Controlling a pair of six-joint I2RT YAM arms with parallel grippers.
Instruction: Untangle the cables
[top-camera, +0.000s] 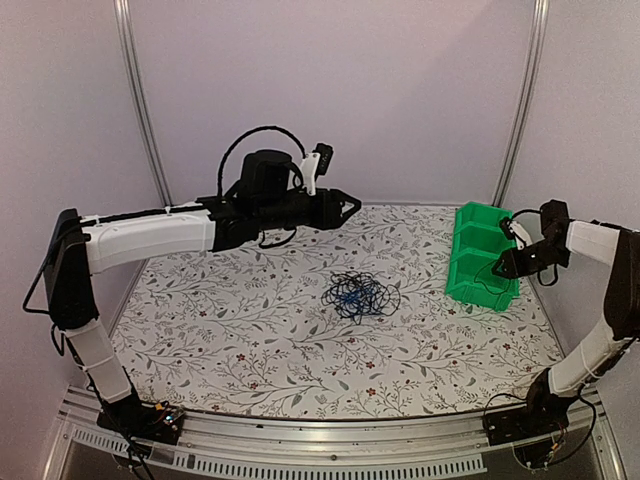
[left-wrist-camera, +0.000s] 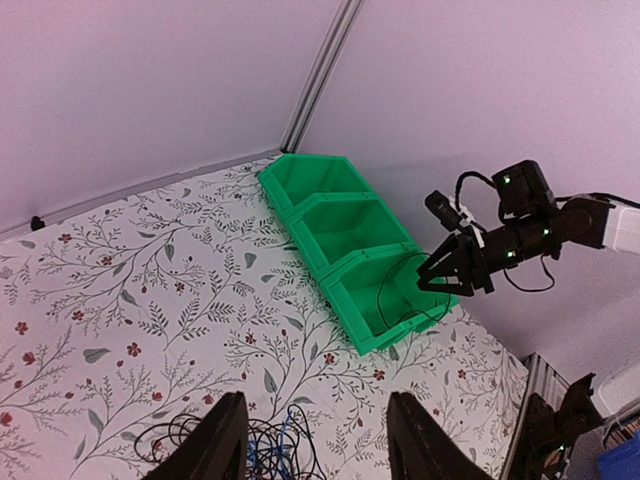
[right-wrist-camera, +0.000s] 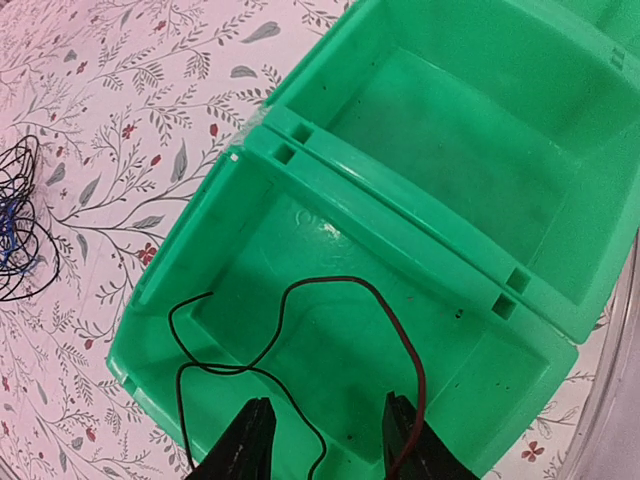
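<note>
Could snag black cable (right-wrist-camera: 330, 283) on right gripper (right-wrist-camera: 328, 430), parted and clamping nothing over green bin (right-wrist-camera: 380, 215) at worktop's right edge; left gripper (left-wrist-camera: 318, 440) half open, empty.

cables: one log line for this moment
cable in near bin compartment | tangle mid-table | right jaws open above that compartment | left jaws open over tangle

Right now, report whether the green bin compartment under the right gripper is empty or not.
Not empty: one thin black cable lies looped inside that compartment.
</note>
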